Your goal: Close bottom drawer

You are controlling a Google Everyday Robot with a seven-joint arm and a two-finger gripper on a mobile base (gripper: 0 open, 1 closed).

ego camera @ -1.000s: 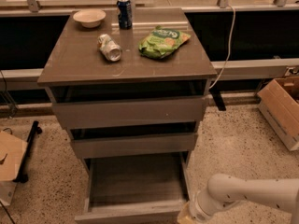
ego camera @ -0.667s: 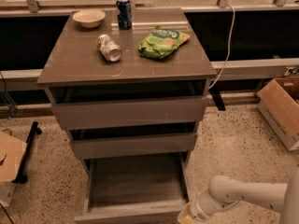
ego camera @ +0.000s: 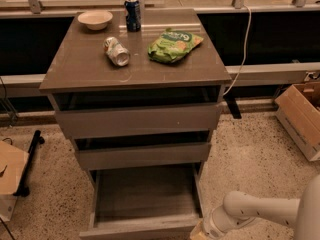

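Observation:
The bottom drawer (ego camera: 145, 194) of the grey-brown cabinet is pulled far out, its plain grey floor bare and its flat front (ego camera: 140, 230) near the lower edge of the camera view. The two drawers above it (ego camera: 137, 121) stand slightly ajar. My white arm (ego camera: 255, 211) reaches in from the lower right. The gripper (ego camera: 200, 232) is at the drawer front's right end, low and mostly cut off by the frame edge.
On the cabinet top (ego camera: 90, 69) are a bowl (ego camera: 95, 19), an upright blue can (ego camera: 132, 14), a can on its side (ego camera: 116, 51) and a green chip bag (ego camera: 174, 45). A cardboard box (ego camera: 302, 116) stands at right, another (ego camera: 10, 179) at left.
The arm has shifted slightly; the gripper stays at the drawer front's right end. The drawer is still out.

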